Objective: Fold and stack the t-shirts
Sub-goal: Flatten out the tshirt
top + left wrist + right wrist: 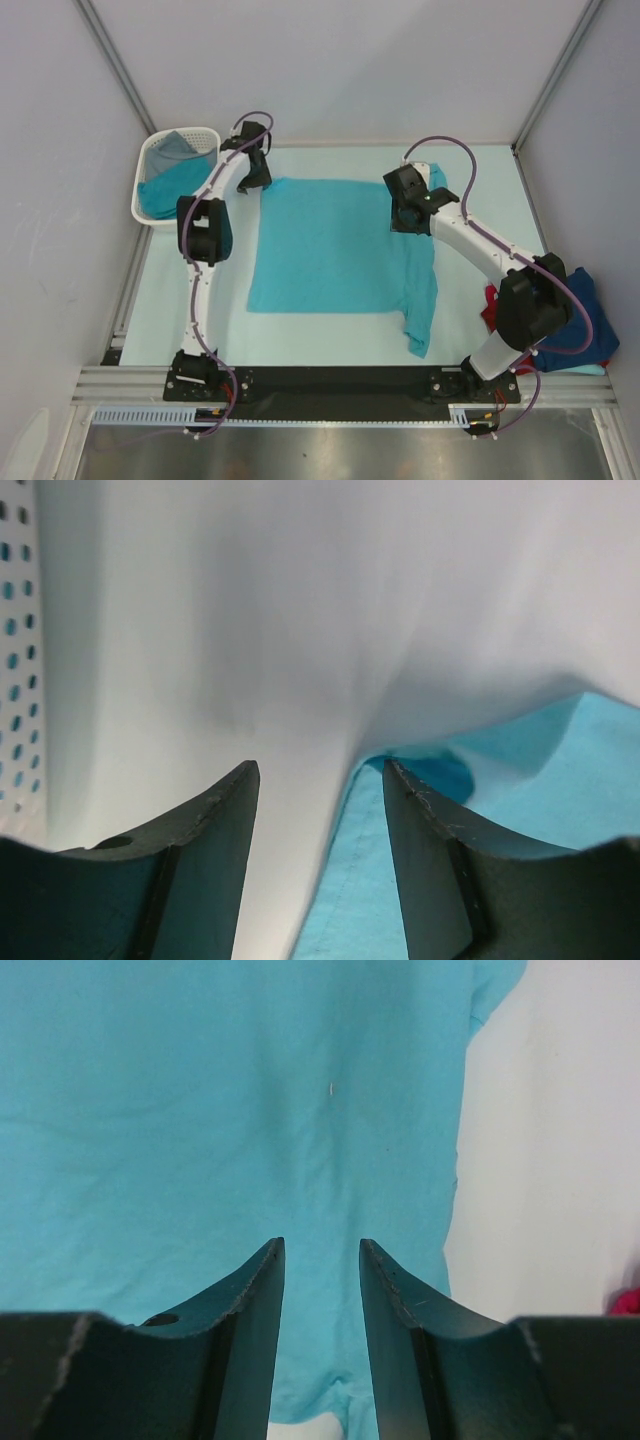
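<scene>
left gripper (pixel 320 770), right gripper (pixel 321 1244) at t-shirt (pixel 330 250)

The right arm (pixel 472 241) partly hides the red t-shirt (pixel 489 312) and navy t-shirt (pixel 592 325).

The spread t-shirt (pixel 330 245) lies in the middle of the surface (pixel 300 335). At the far left stands the basket (pixel 141 206), with other t-shirts (pixel 165 192) in it. A pile of t-shirts (pixel 590 322) lies near right.
</scene>
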Tool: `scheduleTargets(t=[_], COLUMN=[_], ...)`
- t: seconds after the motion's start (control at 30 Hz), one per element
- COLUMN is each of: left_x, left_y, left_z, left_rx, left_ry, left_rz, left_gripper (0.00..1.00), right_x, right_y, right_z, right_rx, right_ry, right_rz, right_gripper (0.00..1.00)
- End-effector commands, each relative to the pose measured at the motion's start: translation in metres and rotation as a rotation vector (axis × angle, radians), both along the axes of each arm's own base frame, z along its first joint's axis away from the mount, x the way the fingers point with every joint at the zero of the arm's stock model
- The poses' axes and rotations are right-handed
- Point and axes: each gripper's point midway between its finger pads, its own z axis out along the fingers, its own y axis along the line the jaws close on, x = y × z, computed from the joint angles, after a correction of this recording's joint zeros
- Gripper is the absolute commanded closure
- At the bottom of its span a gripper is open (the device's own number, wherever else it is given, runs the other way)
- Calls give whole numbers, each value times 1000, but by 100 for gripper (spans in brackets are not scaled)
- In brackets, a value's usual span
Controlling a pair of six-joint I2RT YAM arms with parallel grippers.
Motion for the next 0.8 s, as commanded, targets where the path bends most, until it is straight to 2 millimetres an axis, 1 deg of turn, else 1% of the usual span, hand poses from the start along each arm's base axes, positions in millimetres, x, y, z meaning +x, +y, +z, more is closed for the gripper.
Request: scheduleTargets(t=[0.0,0.03,0.13,0.2,0.23,0.27,0.3,0.33,0.37,0.4,0.43,0.47,0.5,0.53,0.57,0.6,0.63,0.67,0.73,0.77], left_x=[17,17,18,18,16,11,6,0,-13,-22,-33,-49,-60,-74,-90,-102,-115,-129,-146,-156], left_y=[10,12,17,15,12,7,2,-11,-20,-33,-56,-67,-82,-103,-109,-118,-130,-130,-135,-131], left_z=[53,56,78,89,104,106,110,117,122,126,128,127,125,121,105,110,104,85,72,57], left_rx=[8,12,12,-14,-30,-48,-59,-71,-84,-113,-123,-128,-147,-147,-136,-155,-157,-144,-148,-140], left_ry=[-124,-128,-169,-187,-211,-205,-206,-209,-204,-205,-206,-207,-203,-195,-164,-172,-156,-117,-81,-46], left_rz=[31,32,46,44,43,33,24,0,-17,-42,-88,-113,-149,-194,-207,-234,-264,-271,-293,-290], left_gripper=[41,41,40,41,41,41,41,41,41,42,42,42,41,42,41,41,41,40,39,39], right_x=[3,3,1,0,-1,0,-1,-1,-1,-2,-1,-1,-1,0,0,0,-1,0,0,0], right_y=[6,7,12,15,16,15,15,14,13,12,12,11,10,6,6,4,1,0,-1,-2], right_z=[19,19,18,17,16,16,14,12,12,8,9,8,8,7,7,7,5,7,8,8], right_rx=[34,35,37,38,39,30,24,23,20,16,24,21,20,18,27,31,31,32,31,30], right_ry=[-64,-64,-64,-62,-61,-63,-60,-54,-59,-54,-61,-61,-60,-56,-56,-55,-48,-53,-58,-57], right_rz=[15,17,30,38,40,33,32,26,19,19,12,6,-1,-11,-19,-24,-29,-30,-32,-35], right_gripper=[59,59,59,59,60,60,59,60,60,60,60,60,60,60,60,60,60,60,60,60])
